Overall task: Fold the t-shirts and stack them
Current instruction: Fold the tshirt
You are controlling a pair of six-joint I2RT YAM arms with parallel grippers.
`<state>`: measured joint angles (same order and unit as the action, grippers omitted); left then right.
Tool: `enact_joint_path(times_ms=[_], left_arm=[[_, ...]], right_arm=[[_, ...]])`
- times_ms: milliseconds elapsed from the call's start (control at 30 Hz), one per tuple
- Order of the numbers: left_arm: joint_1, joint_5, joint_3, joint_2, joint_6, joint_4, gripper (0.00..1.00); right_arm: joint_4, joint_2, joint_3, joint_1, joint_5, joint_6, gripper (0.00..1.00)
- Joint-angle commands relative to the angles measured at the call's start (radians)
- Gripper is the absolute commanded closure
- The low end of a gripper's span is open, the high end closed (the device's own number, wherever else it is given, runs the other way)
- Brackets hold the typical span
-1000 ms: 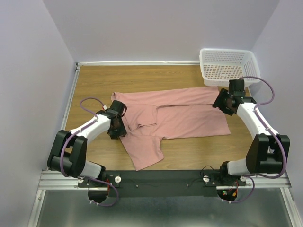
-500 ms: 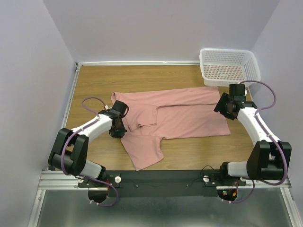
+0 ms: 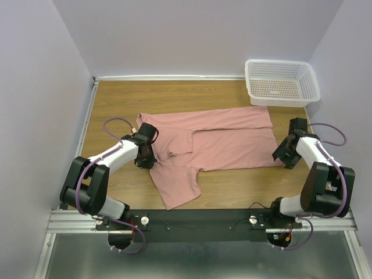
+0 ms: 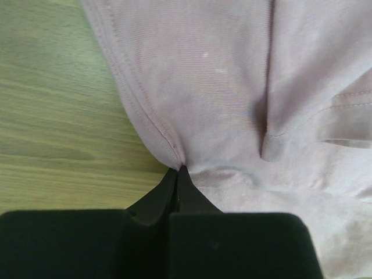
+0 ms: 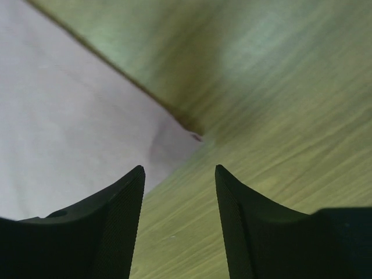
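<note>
Spreading across the middle of a wooden bench point(image 3: 116, 99) walled in pale lilac on three sides, a dusty pink t-shirt point(image 3: 226, 139) lies flat. Its body reaches toward the right, one long strip of cloth is turned over on top, and a sleeve trails down toward the near edge.

A white mesh basket point(image 3: 278, 61) sits in the far right corner. Its near wall is just beside the shirt's far right corner; whether the two touch cannot be told from above.

Both arms bend in from the black mounting rail point(image 3: 197, 218) at the near edge. The left arm's wrist overlaps the shirt's left side and hides the cloth beneath it in the overhead view.

The left pincer point(image 4: 178, 171) is pressed together, pinching the stitched hem at the shirt's left edge, and the fabric puckers at its tips.

The right pincer point(image 5: 179, 171) sits low at the shirt's right edge with its jaws spread. The near right corner of the cloth lies on bare wood just ahead of the gap, held by neither finger.
</note>
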<state>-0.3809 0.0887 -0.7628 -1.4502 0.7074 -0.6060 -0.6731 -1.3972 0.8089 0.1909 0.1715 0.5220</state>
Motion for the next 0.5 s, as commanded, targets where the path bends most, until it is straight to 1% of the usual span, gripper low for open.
enact_joint_path(times_ms=[0, 200, 400, 467], left_arm=[[-0.006, -0.046, 0.034, -0.021, -0.006, 0.043, 1.00], [-0.003, -0.030, 0.016, -0.016, -0.005, 0.028, 1.00], [-0.001, -0.029, 0.013, -0.018, 0.003, 0.018, 1.00], [-0.003, -0.027, 0.010, -0.018, 0.003, 0.009, 1.00]], right_arm=[[-0.016, -0.003, -0.042, 0.057, 0.017, 0.004, 0.42], [0.066, -0.022, -0.096, 0.084, -0.041, 0.024, 0.46], [0.119, -0.052, -0.119, 0.090, -0.047, 0.023, 0.48], [0.129, -0.046, -0.120, 0.093, -0.058, 0.029, 0.50]])
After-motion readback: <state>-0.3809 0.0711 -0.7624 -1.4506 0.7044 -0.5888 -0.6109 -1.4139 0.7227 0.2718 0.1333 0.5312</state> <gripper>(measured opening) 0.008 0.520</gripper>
